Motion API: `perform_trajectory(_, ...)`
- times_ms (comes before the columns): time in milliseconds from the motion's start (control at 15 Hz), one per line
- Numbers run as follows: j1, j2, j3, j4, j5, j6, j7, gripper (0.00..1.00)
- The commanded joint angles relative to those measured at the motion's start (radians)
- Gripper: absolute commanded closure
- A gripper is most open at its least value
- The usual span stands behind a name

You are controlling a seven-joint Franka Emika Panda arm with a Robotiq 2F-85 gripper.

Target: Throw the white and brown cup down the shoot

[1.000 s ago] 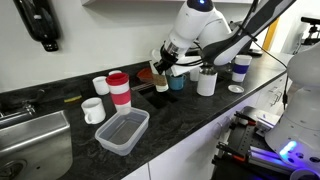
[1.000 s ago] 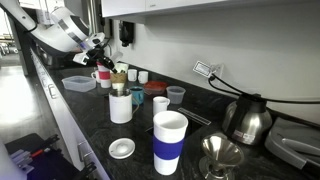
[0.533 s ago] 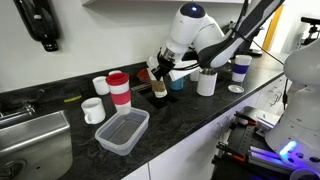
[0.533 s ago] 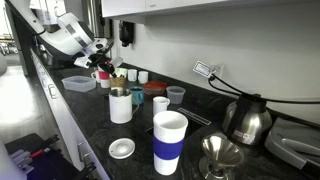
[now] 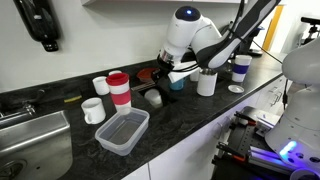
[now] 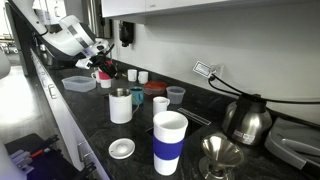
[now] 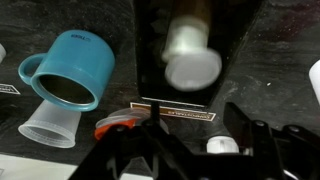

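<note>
The white and brown cup is free of my gripper and shows as a blur over the dark rectangular chute opening in the wrist view. In an exterior view the cup is dropping into the chute opening, just below and in front of the gripper. My gripper stands open, its dark fingers apart with nothing between them. In an exterior view the gripper hangs over the far end of the counter, and the cup is hidden there.
A teal mug and a clear plastic cup stand beside the opening. On the counter are a red and white cup, a white mug, a plastic container, a sink and a white and blue cup.
The gripper, shut on the cup before, has opened. The cup has dropped out of it and is falling into the chute opening below the fingers. The arm has lowered slightly.
</note>
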Motion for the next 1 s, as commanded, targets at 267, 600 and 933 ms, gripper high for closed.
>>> perform_trajectory(267, -0.081, 0.02, 0.072, 0.036, -0.015, -0.013, 0.007, 0.0)
perform_trajectory(600, -0.052, 0.0, 0.047, 0.027, 0.005, 0.0, 0.0, 0.0)
perform_trajectory(933, -0.052, 0.0, 0.047, 0.026, 0.005, 0.0, 0.0, 0.0)
